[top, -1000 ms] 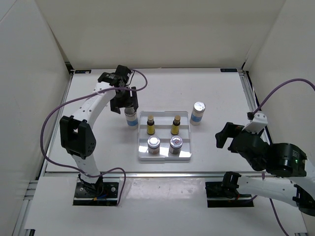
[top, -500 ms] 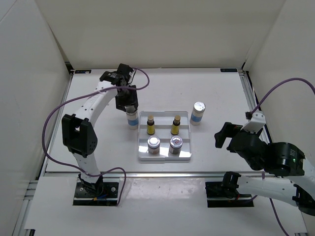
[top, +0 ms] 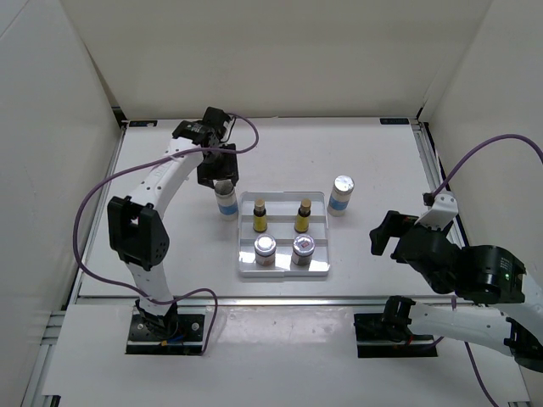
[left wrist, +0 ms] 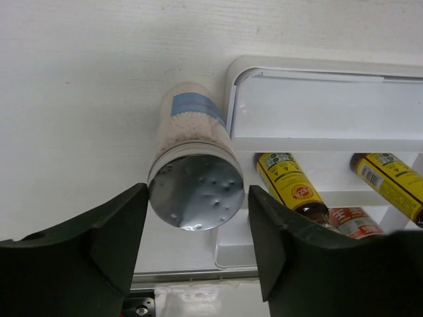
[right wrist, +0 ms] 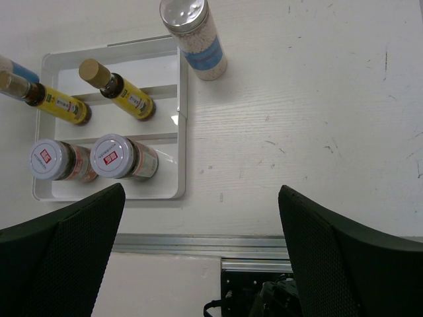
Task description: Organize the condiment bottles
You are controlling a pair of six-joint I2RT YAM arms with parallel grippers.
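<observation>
My left fingers are open around the white bottle standing on the bench beside the tray's left edge, so I judge closing comes next; right fingers hang open.

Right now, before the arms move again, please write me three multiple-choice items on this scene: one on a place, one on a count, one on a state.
1. Relative to the tray, the right white bottle stands:
A) inside it
B) to its right, on the table
C) to its left

2. How many bottles are in the tray?
A) two
B) four
C) six

3. The right end effector is:
A) open and empty
B) shut on a jar
C) shut on a yellow bottle

Key:
1 B: it stands off the tray's far right corner.
2 B: two yellow bottles and two jars.
3 A: its fingers are wide apart, with nothing between them.
</observation>
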